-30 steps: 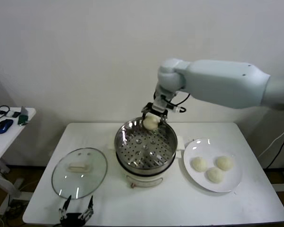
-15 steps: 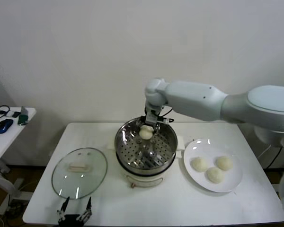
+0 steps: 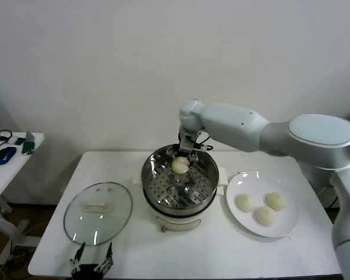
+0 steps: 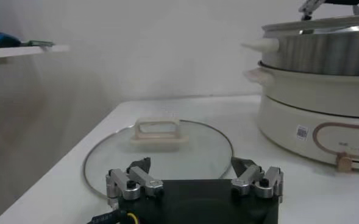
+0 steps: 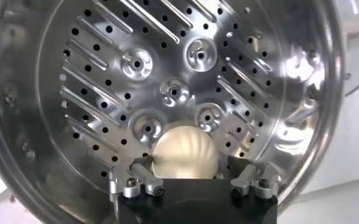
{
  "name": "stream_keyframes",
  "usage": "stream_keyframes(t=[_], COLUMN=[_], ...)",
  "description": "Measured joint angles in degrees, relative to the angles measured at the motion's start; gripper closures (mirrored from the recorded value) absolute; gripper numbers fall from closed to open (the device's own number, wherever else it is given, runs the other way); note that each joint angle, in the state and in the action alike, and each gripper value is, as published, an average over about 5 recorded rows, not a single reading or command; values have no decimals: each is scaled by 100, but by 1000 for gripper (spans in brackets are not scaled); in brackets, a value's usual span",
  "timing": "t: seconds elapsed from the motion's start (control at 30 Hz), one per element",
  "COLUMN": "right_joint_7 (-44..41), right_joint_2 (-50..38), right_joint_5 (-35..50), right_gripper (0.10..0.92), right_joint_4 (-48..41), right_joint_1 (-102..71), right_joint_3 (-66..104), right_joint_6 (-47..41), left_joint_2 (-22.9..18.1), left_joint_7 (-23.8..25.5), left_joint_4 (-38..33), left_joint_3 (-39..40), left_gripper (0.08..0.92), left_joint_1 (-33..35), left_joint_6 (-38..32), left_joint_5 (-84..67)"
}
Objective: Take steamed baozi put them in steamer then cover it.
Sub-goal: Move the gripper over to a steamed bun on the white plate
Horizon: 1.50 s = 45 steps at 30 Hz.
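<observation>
One bun (image 3: 181,164) of four has reached the steamer (image 3: 179,185); three (image 3: 245,202) wait on the white plate (image 3: 284,227), and the glass lid (image 3: 98,212) lies flat on the table (image 3: 221,248), so most of the job remains. Nearest, the left gripper (image 3: 94,261) sits parked at the table's front edge, jaws wide and empty. Farther back, the right gripper (image 5: 191,180) hangs over the steamer's perforated tray; its jaws look spread apart either side of the bun, probably released, though contact is hard to judge.
</observation>
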Motion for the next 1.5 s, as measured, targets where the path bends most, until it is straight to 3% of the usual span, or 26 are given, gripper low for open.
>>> stream_keyframes(t=[0.23,0.4,0.63,1.0,1.5], right_joint_7=[-321,-497,-285,470,926], right_joint_2=[-495,-1181,-2329,-3488,-3465], right_joint_5=[1585,2794,3586,3617,2827], right_gripper=[202,203,203,203,211], right_joint_4=[662,1300,2170,2998,2249], right_joint_1=[1060,1928,2530,1728,-387], right_joint_3=[-760,-1583,-2521,-2491,-1210], right_joint_6=[-433,-1353,-2879,-4625,-5350], left_joint_2=[0,11,52,84,52], left_joint_7=[17,21,40,68,41], left_joint_4=[-45,-31,-4,44,123], left_joint_3=[58,96,86,-20,-82], left_gripper=[177,177,177,177,177], left_joint_1=[-10,-41,-112,-206,-115], left_joint_6=[13,14,18,57,-25], left_joint_5=[63,69,12,-54,-81])
